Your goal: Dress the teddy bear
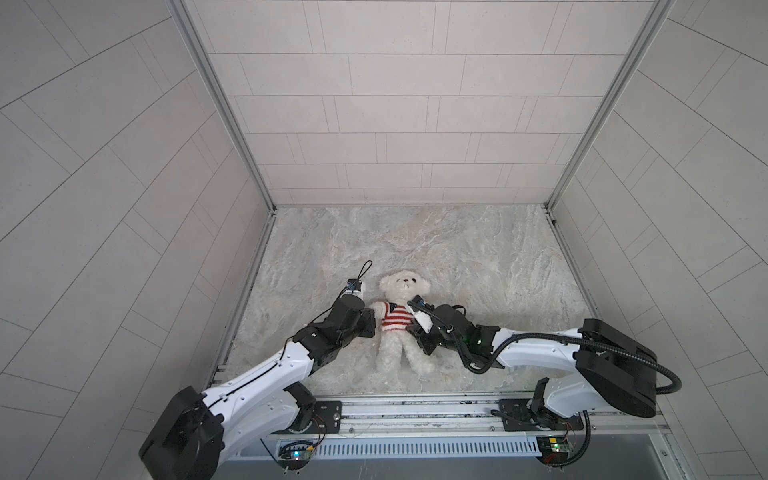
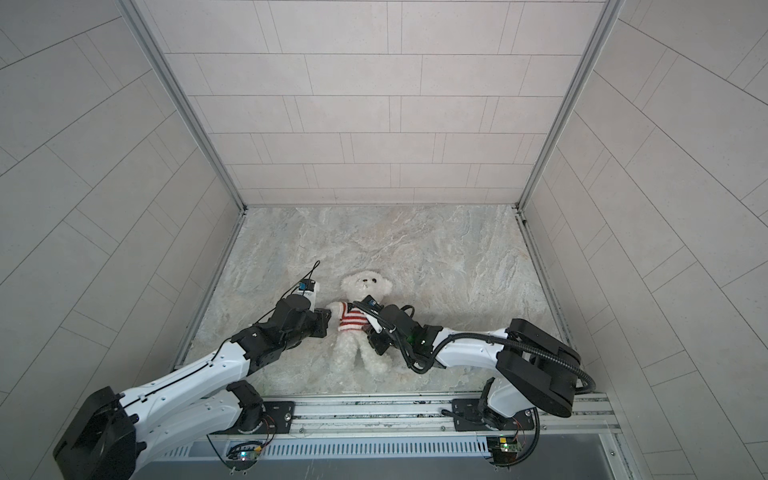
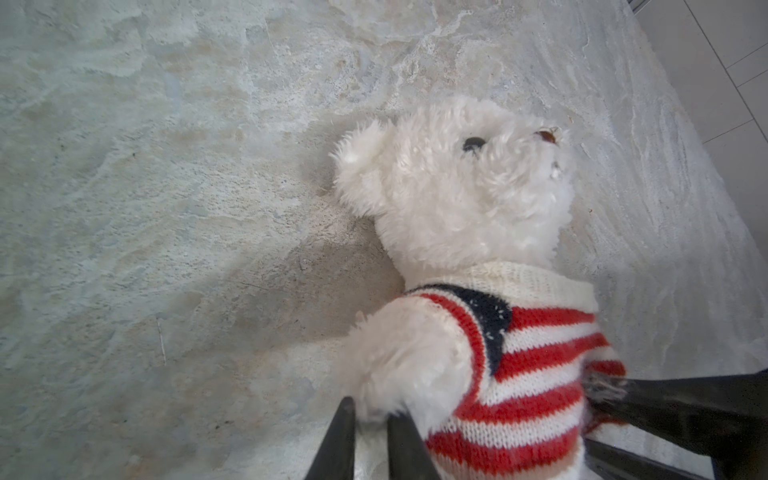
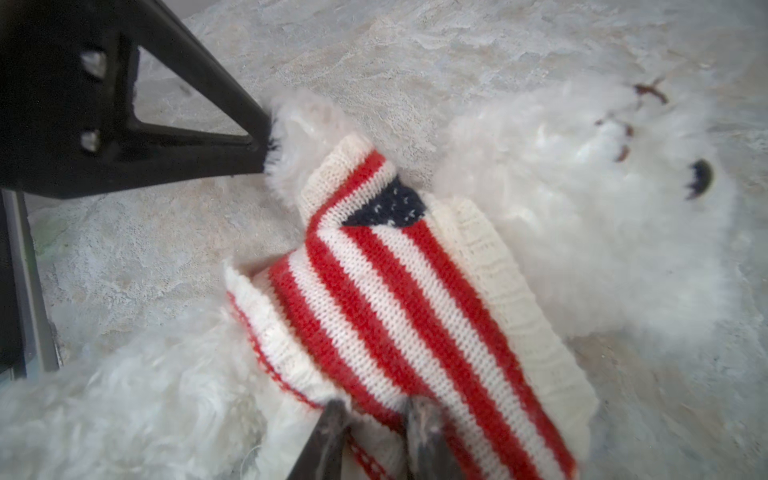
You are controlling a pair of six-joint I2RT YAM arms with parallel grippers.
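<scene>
Marbled tabletop (image 1: 415, 249), teddy bear (image 1: 402, 286) supine near 6 o'clock; left gripper (image 3: 370, 419) barely parted at 9-o'clock paw (image 3: 395, 374), hold unclear; right gripper (image 4: 376, 411) pinching sweater hem (image 4: 270, 353) at 3 o'clock; risk of dragging the unanchored bear.

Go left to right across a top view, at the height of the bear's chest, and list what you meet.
left gripper → bear's paw → sweater → right gripper
</scene>
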